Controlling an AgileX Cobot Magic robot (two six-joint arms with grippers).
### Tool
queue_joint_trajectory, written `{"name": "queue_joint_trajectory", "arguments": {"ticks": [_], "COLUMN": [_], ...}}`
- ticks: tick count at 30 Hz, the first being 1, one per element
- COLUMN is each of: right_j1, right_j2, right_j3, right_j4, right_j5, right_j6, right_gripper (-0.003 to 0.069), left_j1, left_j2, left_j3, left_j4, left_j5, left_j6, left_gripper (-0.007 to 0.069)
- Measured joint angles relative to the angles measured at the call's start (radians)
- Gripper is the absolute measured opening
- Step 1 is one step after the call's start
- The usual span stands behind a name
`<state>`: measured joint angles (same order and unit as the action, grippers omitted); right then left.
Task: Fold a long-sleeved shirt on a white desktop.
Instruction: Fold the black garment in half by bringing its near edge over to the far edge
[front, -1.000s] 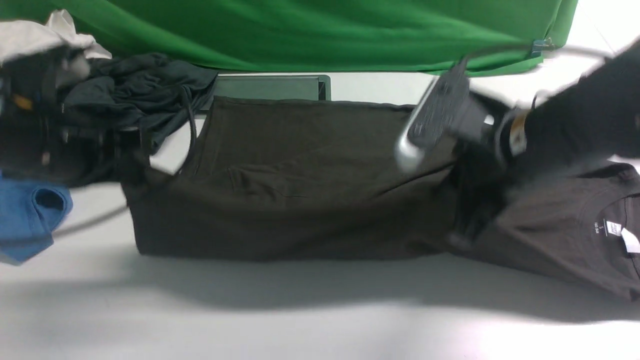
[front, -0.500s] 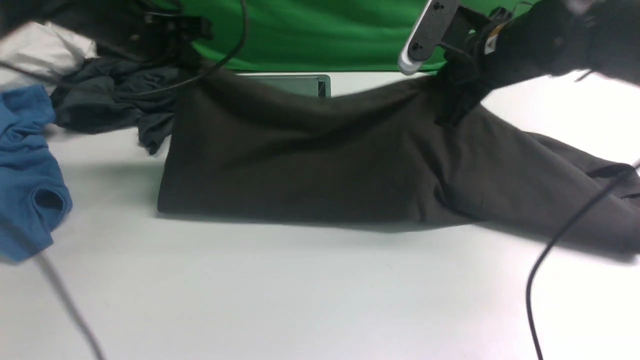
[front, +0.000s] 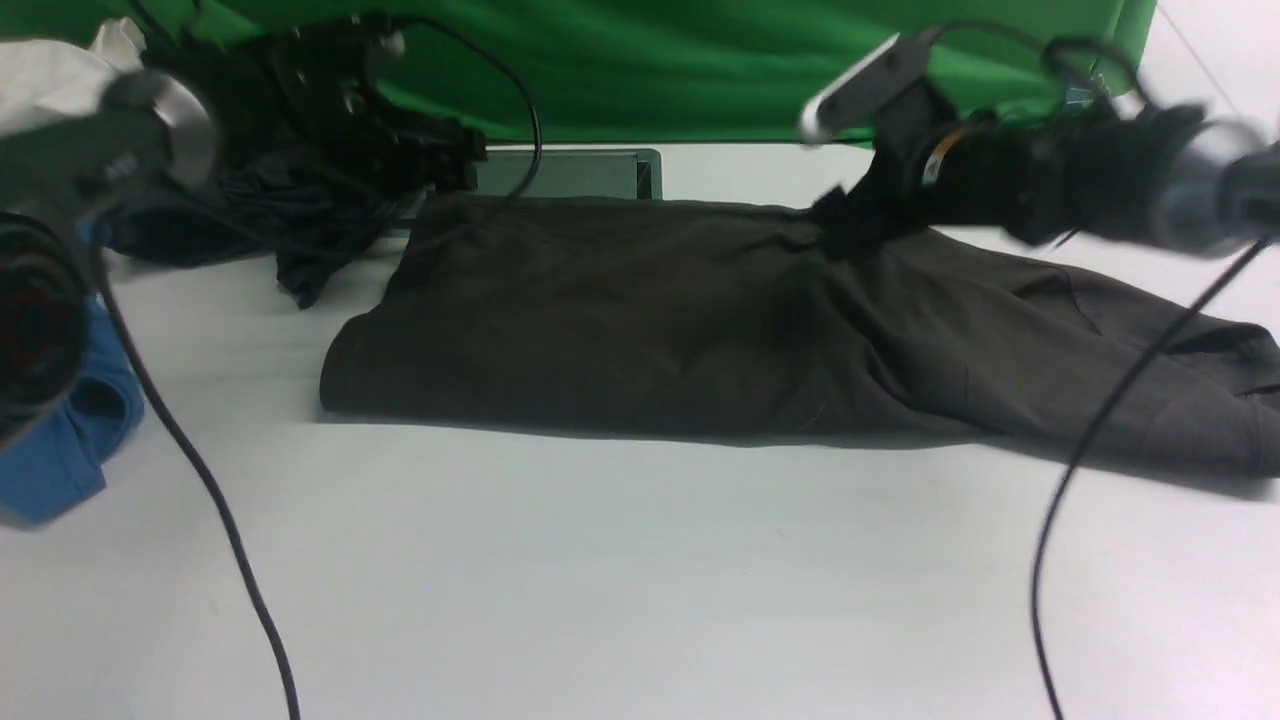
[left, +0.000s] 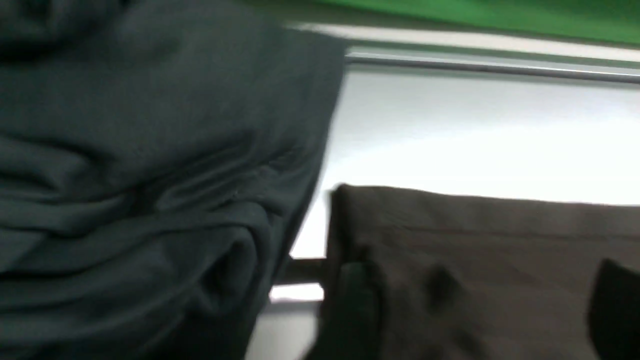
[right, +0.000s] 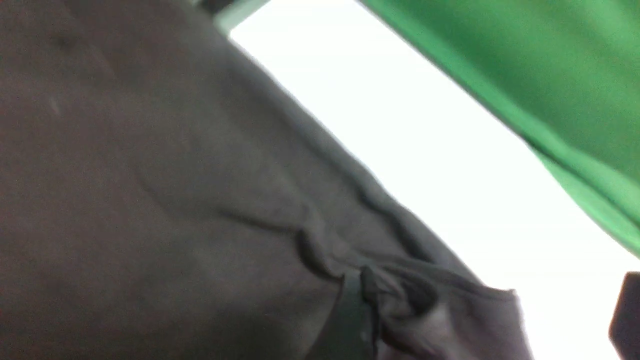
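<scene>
1. Front view: the long-sleeved shirt (front: 640, 310) lies on the white surface (front: 640, 580) as a long dark band. It runs from centre left out to the right edge of the frame, where it spreads looser and more creased.
2. The left claw (front: 450, 165) sits at the band's upper-left corner, just beside a heaped grey-green garment (front: 300, 230). The right claw (front: 850, 225) is low on the band's upper edge, right of centre.
3. In the left wrist view the jaws stand wide apart, with the shirt's corner lying flat beneath them and nothing pinched.
4. The right wrist view also shows wide jaws with nothing in their grip, though a small pucker of cloth is bunched against one of them.
5. I take the step in hand to be letting go of a fold just set down. To do it well, both claws should rise straight up and gently, so the knit does not drag along.
6. The right claw needs the most care, since that pucker could catch and pull the edge out of line.
7. The left claw should keep clear of the grey-green heap as it lifts.
</scene>
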<state>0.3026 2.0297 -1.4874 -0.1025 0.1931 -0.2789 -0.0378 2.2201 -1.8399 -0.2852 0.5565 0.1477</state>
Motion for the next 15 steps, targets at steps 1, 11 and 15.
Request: {"name": "queue_joint_trajectory", "arguments": {"ticks": [1, 11, 15], "right_j1": [0.000, 0.000, 0.000], "right_j2": [-0.036, -0.522, -0.591], "right_j3": [0.000, 0.001, 0.064], "right_j4": [0.000, 0.004, 0.039], "right_j5": [0.035, 0.509, 0.563], "right_j6": [0.016, 0.351, 0.411], "right_gripper": [0.0636, 0.0556, 0.0549], "left_j1": [0.001, 0.114, 0.134], "left_j2": [-0.035, -0.335, -0.351], "left_j3": [0.000, 0.051, 0.205], "left_j4": [0.013, 0.025, -0.046], "left_j5": [0.044, 0.572, 0.580], "left_j6": [0.000, -0.080, -0.096], "left_gripper": [0.0650, 0.0693, 0.0693]}}
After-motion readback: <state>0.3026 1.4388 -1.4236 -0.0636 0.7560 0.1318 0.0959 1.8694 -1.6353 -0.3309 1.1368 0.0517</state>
